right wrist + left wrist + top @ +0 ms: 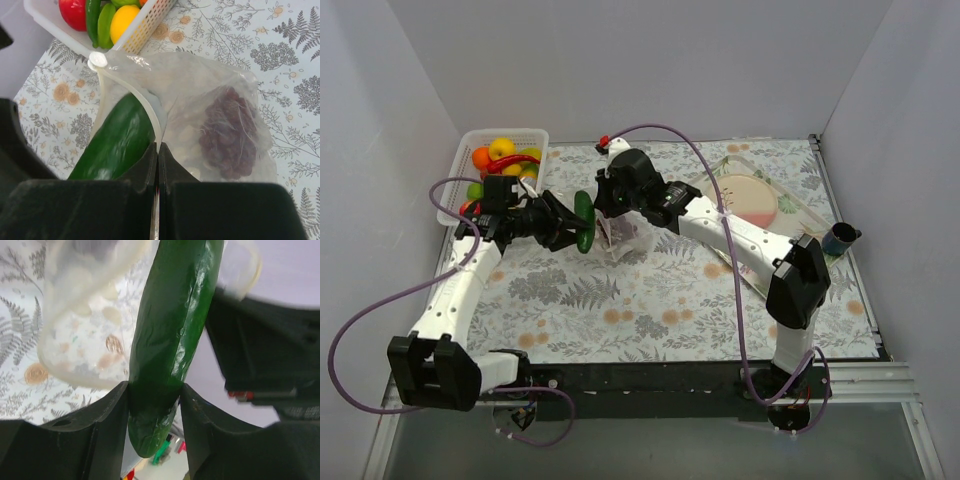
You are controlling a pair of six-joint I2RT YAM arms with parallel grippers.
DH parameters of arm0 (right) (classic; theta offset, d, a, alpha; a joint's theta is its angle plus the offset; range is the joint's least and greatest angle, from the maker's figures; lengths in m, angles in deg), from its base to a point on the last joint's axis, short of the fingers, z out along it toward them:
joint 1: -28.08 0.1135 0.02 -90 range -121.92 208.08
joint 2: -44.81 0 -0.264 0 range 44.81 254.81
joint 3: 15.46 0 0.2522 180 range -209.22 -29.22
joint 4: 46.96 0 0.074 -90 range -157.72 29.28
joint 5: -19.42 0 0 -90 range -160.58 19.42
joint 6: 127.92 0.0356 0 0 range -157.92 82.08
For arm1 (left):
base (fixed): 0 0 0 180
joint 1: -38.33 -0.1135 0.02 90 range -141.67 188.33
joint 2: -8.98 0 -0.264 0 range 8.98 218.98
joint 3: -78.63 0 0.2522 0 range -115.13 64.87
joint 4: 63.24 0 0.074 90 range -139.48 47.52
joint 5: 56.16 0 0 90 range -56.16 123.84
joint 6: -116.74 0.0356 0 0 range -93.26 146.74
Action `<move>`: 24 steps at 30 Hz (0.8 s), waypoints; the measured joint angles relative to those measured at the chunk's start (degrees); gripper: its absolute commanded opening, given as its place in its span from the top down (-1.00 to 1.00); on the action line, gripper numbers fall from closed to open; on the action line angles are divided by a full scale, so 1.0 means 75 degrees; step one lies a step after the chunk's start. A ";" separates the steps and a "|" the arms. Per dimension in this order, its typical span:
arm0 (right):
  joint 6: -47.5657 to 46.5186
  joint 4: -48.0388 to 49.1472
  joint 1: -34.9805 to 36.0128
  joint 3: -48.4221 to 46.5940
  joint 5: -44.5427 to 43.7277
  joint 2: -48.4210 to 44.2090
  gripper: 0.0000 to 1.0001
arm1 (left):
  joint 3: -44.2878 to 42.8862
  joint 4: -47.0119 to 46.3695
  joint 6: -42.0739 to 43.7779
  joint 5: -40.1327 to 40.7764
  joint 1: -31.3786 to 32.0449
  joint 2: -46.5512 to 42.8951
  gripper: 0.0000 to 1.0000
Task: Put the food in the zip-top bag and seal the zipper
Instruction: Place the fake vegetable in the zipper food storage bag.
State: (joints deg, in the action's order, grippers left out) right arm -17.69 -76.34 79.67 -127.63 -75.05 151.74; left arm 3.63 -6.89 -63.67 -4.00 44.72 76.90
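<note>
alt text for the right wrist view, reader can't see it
The right pincer is shut on the zipper edge of a clear zip-top bag holding dark purple grapes. A green cucumber sits just left of that edge; a white basket of fruit is behind.

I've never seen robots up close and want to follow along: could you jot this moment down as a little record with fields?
Left gripper: clamped on the cucumber, near one end
Right gripper: shut on the mouth edge of the zip-top bag
Cucumber: far end at the bag's mouth, apparently just entering
Inside bag: dark grapes
In basket: red, yellow, green and orange pieces
Zipper: open, not sealed
</note>
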 measured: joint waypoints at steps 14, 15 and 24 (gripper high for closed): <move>0.0737 -0.1003 0.0122 -0.1163 0.0224 0.0105 0.97 | -0.0565 -0.0679 0.0300 0.0778 -0.0052 0.1443 -0.42; 0.0761 -0.1107 0.0125 -0.1355 0.0227 0.0178 0.97 | -0.0618 -0.0691 0.0353 0.0761 -0.0050 0.1443 -0.52; 0.0991 -0.1448 -0.0195 -0.2197 0.0796 0.0635 0.97 | -0.1186 -0.0504 0.0968 0.0874 -0.0087 0.1387 -0.58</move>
State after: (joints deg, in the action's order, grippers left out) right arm -10.26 -87.20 78.21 -144.11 -69.08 156.51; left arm -5.26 -10.67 -56.42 2.56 44.07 87.30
